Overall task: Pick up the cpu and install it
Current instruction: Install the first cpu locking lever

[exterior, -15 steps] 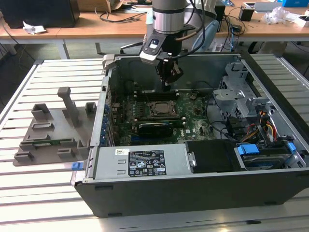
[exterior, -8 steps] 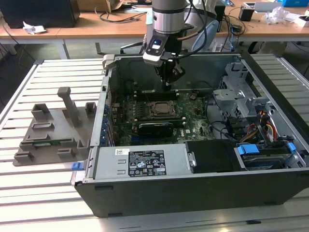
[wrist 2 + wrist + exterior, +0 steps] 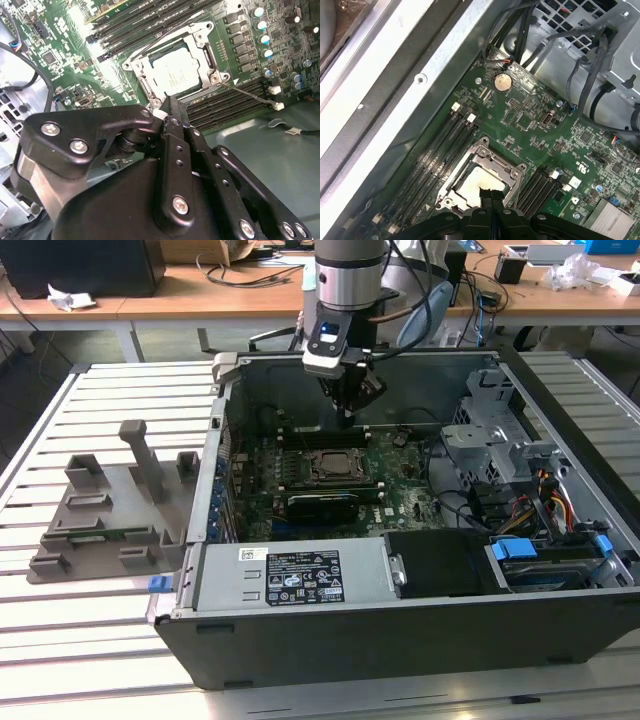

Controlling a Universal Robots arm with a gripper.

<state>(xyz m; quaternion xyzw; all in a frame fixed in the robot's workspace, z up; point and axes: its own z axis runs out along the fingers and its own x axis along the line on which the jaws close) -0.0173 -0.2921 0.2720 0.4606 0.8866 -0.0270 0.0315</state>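
Case (image 3: 300, 640) lies on its side on the slatted table (image 3: 60, 640), open face up. I judge that's so the mobo (image 3: 400, 480) faces up and the arm can reach straight down w/o fighting the walls.

The cpu (image 3: 176, 75) is already in the socket frame (image 3: 212, 75) mid-board: flat, silvery top up, square to the frame, with RAM slots (image 3: 150, 25) on both sides. Same in the first wrist view: cpu (image 3: 475, 182) lying inside the frame (image 3: 490, 147). In the exterior view it's the pale square (image 3: 333, 466) in the middle of the board. It looks seated to me, but I can't tell if the frame is latched.

Gripper (image 3: 347, 410) hangs over the board, toward the case's far wall, a bit back from the socket and apart from it. In both wrist views the tips sit over the frame's near edge (image 3: 170, 102) (image 3: 490, 192). Fingers (image 3: 485, 192) are pressed together w/ nothing between them, so I'm not carrying anything.

Arm pose: last link roughly vertical, wrist pointing down into the case, cables trailing off behind it.

Grey fixture (image 3: 100, 510) sits on the table at the exterior view's left, well apart from the gripper.
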